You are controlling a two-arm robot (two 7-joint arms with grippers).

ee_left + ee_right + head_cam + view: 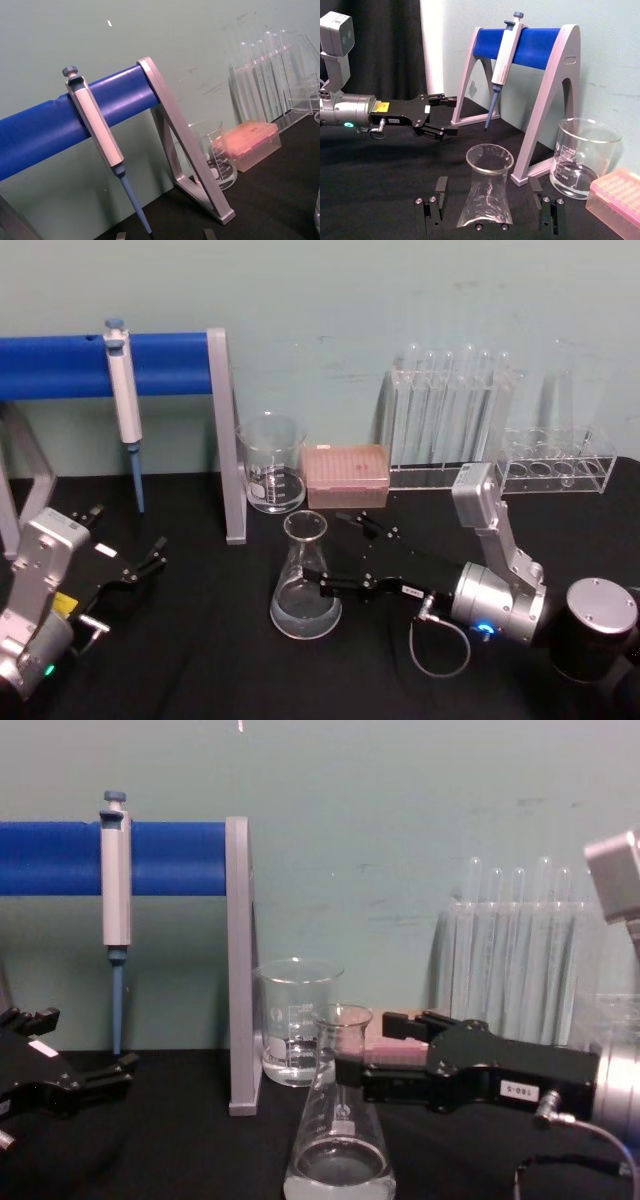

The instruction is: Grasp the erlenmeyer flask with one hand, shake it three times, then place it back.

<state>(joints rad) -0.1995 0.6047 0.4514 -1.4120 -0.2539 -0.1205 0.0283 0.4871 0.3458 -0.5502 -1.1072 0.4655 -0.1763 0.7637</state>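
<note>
The clear glass conical erlenmeyer flask (298,606) stands upright on the black cloth-covered table (200,665), a little toward 6 o'clock of the table's middle in the head view. Its long axis is vertical: the wide round base is down and the flared mouth points straight up, which keeps what looks like a little clear liquid pooled in the bottom. The black two-jaw right gripper (330,552), on a silver wrist with a blue glowing ring, reaches in level from the flask's 3 o'clock. Its fingers (440,189) are spread wide to either side of the cone with a gap to the glass, so it holds nothing, a stance that suits closing around the flask. The cylindrical graduated glass beaker (271,468) sits at the flask's 12 o'clock, apart from it. The black left gripper (150,560) rests spread and empty at 9 o'clock, well apart.
</note>
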